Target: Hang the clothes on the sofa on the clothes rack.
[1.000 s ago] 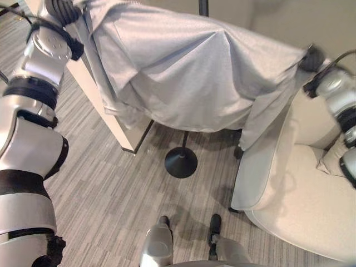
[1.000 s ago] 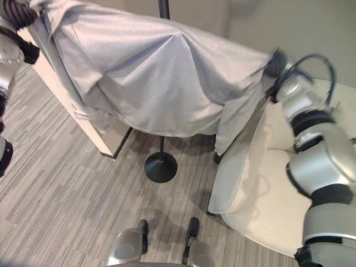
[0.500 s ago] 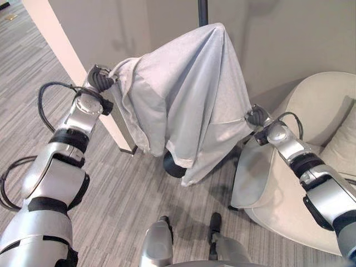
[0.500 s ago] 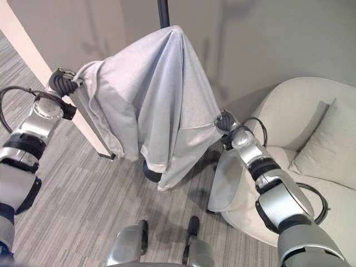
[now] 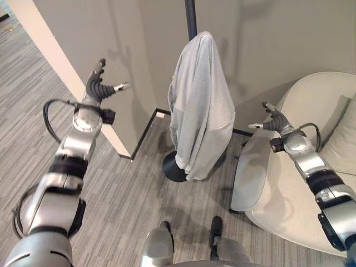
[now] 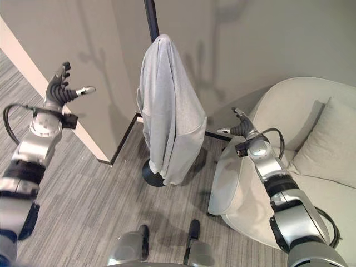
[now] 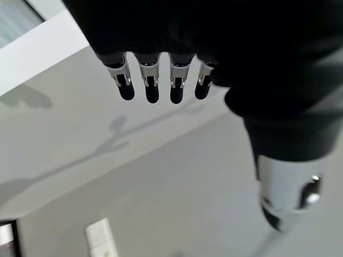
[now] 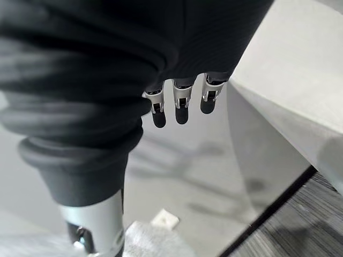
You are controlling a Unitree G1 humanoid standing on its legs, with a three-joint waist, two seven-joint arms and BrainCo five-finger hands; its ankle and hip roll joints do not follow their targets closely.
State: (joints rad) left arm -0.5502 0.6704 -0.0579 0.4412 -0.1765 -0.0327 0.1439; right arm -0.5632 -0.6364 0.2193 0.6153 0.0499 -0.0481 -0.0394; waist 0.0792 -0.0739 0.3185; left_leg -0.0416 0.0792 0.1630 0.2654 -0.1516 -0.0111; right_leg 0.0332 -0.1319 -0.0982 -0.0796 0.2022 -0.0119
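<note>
Grey wall behind, garment [image 5: 201, 105] draped on rack pole [image 5: 191, 16] at 12 o'clock to hang freely, left hand [image 5: 98, 86] and right hand [image 5: 272, 118] spread, empty.

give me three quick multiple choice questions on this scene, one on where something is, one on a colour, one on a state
1. Where is the shirt?
A. spread on the sofa
B. draped over the clothes rack
C. on the floor

2. What colour is the shirt?
A. light grey
B. red
C. black

3. How are the robot hands?
A. both clutching the shirt
B. one holding the rack's pole
C. both open and holding nothing

Answers:
1 B: the shirt hangs from the top of the clothes rack, beside the sofa.
2 A: its cloth is pale grey all over.
3 C: the left robot hand and the right robot hand are raised on either side of the shirt with fingers spread.
</note>
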